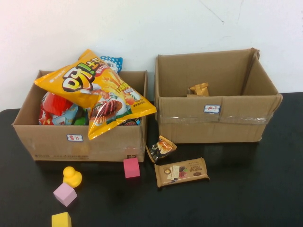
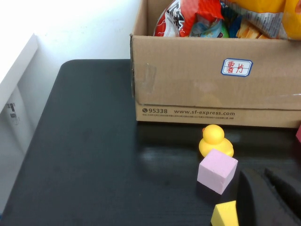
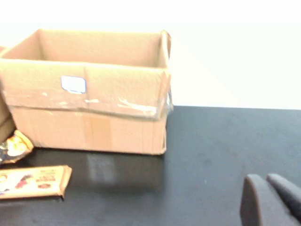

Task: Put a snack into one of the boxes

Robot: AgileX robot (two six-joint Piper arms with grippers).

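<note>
You have two boxes: left box (image 1: 85, 142), right box (image 1: 213, 120). Two snack packs on the tabletop (image 1: 246, 189): brown bar (image 1: 182, 172), small packet (image 1: 162, 148). Left end effector (image 2: 270, 195) and right end effector (image 3: 270, 200) are raised, each with fingers nearly together, empty.
</note>
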